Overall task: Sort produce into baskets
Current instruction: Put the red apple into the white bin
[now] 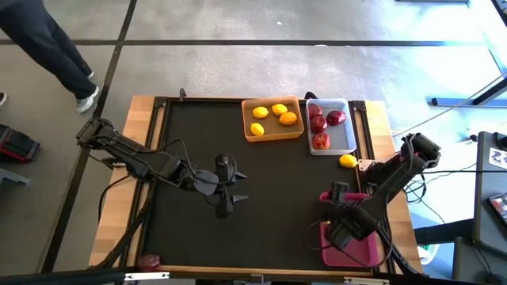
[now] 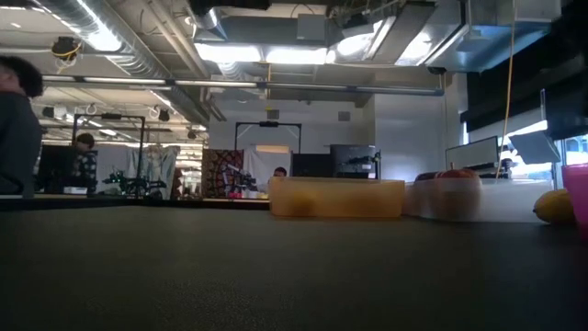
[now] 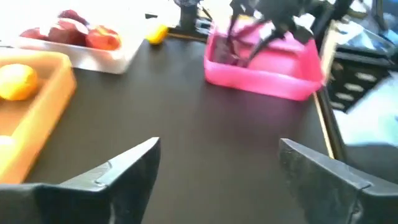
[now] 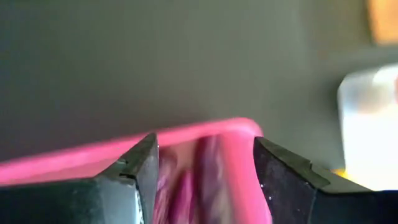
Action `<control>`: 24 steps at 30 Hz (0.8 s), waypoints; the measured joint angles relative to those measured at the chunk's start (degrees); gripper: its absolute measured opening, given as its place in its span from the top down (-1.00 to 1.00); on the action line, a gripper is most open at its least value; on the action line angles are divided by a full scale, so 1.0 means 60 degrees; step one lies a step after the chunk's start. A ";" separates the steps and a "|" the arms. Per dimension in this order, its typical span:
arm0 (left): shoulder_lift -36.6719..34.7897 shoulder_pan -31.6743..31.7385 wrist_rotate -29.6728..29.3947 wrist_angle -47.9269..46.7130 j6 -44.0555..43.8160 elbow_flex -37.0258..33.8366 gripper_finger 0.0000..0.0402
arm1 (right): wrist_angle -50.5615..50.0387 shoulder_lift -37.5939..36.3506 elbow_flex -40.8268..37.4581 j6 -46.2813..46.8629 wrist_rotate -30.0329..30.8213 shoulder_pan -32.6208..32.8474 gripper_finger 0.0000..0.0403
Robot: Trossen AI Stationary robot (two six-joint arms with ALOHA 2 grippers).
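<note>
The orange basket at the far edge holds yellow lemons and an orange citrus. To its right, the white basket holds red apples. One lemon lies on the mat near the white basket. The magenta basket stands at the near right, with dark purple pieces inside it. My right gripper hangs open above this basket, pointing down. At mid-table my left gripper is open above the mat, with nothing between its fingers.
Bare black mat lies between the arms and the baskets. A small dark red thing sits on the wooden rim at the table's near left corner. A person's legs are on the floor beyond the far left.
</note>
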 joint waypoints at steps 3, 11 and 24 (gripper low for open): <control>0.0035 -0.0180 0.0788 -0.0124 0.0096 0.0000 -0.66 | 0.0114 -0.0012 0.0139 -0.0298 0.0976 0.0000 -0.07; -0.0062 -0.1536 0.1963 -0.2060 -0.2596 0.0000 -0.69 | 0.0294 -0.0008 0.0142 -0.0739 0.2206 -0.0004 -0.07; -0.0025 -0.4231 0.2451 -0.4959 -0.8771 0.0000 -0.69 | 0.0343 -0.0008 0.0142 -0.1284 0.2891 -0.0240 -0.07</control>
